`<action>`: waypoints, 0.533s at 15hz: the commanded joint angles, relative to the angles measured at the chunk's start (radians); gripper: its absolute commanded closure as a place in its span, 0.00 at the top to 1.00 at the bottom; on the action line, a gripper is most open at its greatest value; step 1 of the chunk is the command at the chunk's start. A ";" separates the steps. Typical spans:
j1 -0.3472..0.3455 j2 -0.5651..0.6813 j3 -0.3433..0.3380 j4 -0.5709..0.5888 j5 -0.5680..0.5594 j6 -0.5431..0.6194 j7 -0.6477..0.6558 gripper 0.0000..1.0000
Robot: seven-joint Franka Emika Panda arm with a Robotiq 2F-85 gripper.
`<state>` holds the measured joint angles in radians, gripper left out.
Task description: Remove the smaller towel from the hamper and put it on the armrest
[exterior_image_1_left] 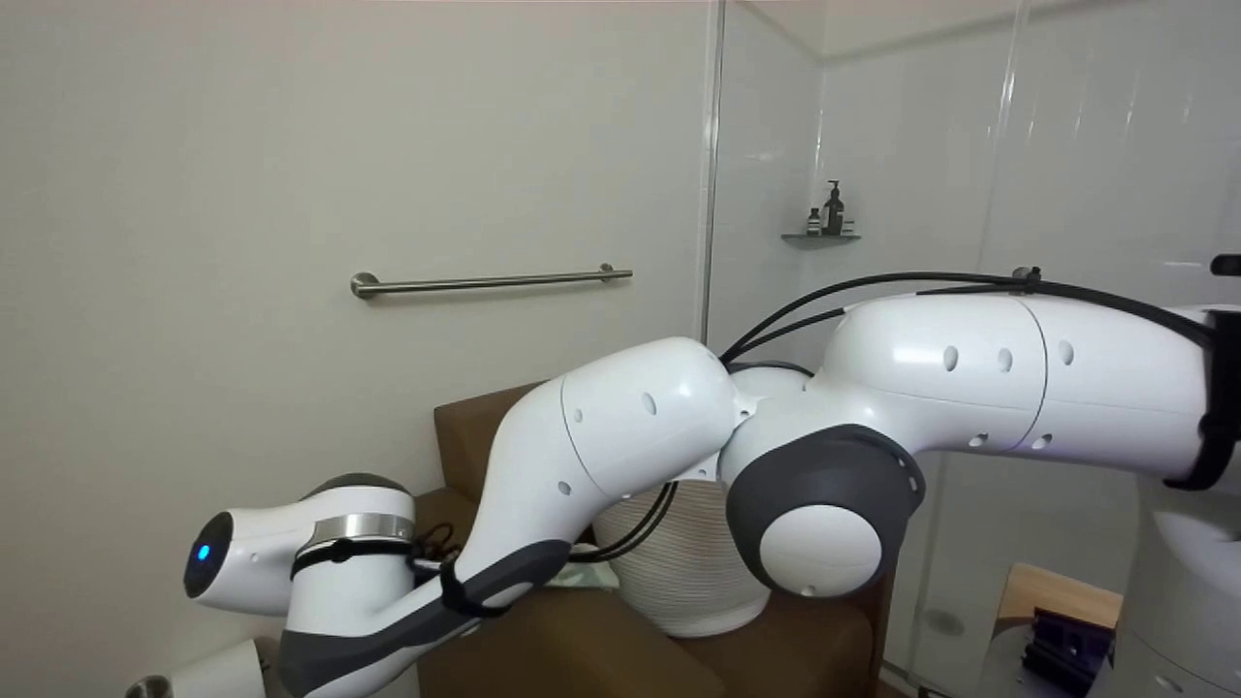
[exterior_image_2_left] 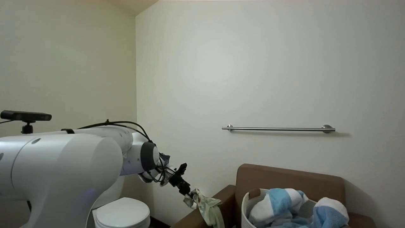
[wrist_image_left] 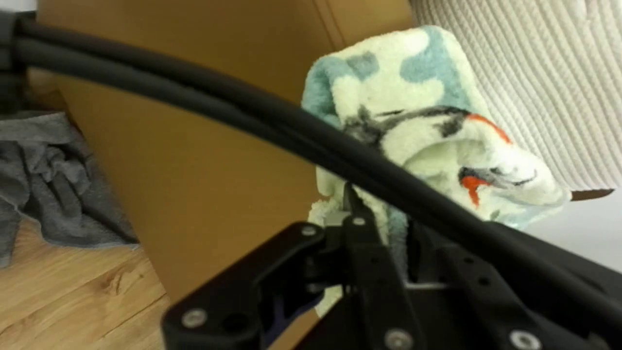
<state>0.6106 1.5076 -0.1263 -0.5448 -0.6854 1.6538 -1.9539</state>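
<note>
While the smaller towel [wrist_image_left: 427, 129] drapes the edge of the armrest [wrist_image_left: 204, 194] nearest the hamper [wrist_image_left: 544, 82], the gripper [exterior_image_2_left: 190, 194] clamps it

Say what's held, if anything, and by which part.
Smaller towel, pinched near one end in the hand; exact corner or edge can't be told.

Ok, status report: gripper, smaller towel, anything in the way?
Gripper shut on the smaller towel. Towel out of the hamper, over the armrest, not yet released. Cables cross the wrist view, hiding part of the towel.
</note>
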 commanded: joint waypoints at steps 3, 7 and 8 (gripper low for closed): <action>0.022 0.000 0.002 -0.037 -0.035 0.135 -0.205 0.40; 0.029 0.000 0.000 -0.041 -0.038 0.170 -0.291 0.59; 0.029 0.000 0.000 -0.040 -0.035 0.175 -0.310 0.65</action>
<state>0.6390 1.5076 -0.1237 -0.5742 -0.6994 1.7867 -2.1962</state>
